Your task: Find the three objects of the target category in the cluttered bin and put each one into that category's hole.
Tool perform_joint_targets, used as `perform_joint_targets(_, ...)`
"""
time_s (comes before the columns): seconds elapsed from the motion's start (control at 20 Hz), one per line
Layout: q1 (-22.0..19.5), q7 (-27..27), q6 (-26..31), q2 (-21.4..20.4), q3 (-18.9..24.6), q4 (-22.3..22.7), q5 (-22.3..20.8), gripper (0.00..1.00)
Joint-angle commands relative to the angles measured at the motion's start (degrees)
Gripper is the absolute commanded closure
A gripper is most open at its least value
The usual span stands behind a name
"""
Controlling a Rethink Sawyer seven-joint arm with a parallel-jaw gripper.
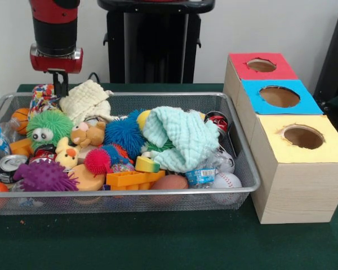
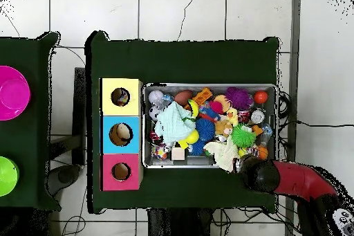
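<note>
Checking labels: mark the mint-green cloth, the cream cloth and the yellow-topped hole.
mint-green cloth [image 1: 180, 138]: front view, middle of its bunched folds.
cream cloth [image 1: 85, 100]: front view, centre of the waffle fabric.
yellow-topped hole [image 1: 303, 136]: front view, the opening's dark inside.

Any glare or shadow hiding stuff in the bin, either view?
Front view: even light, no glare; the bin rim casts soft shadow on the table, and the gripper is sharp. Overhead view: flat light, bin contents small; the arm covers the gripper.

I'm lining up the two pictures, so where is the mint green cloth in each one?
Front view: mint green cloth right of centre in the wire bin, nearest the yellow-topped box.
Overhead view: cloth in the bin's left part.
Shared landmark: the yellow-topped box.
</note>
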Motion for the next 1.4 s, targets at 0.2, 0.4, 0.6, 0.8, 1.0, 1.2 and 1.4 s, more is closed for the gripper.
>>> perform_joint_targets(0.2,2.92,-2.69,2.1,2.94,-2.41,-8.21,-9.65,1.0)
perform_joint_targets(0.4,3.74,-2.92,5.1,2.92,-2.49,-9.03,-9.37,0.0)
perform_joint_targets(0.6,4.97,-1.54,4.66,4.2,-3.28,-10.35,-9.9,0.0)
perform_joint_targets(0.8,5.7,-3.16,6.84,2.15,-3.69,-10.03,-8.82,0.0)
perform_joint_targets(1.0,7.78,-1.7,5.11,2.52,-6.03,-11.54,-11.2,0.0)
perform_joint_targets(1.2,8.68,-1.45,2.1,3.57,-7.52,-12.96,-13.86,0.0)
perform_joint_targets(1.4,8.2,0.22,-1.35,5.65,-8.51,-13.42,-15.98,0.0)
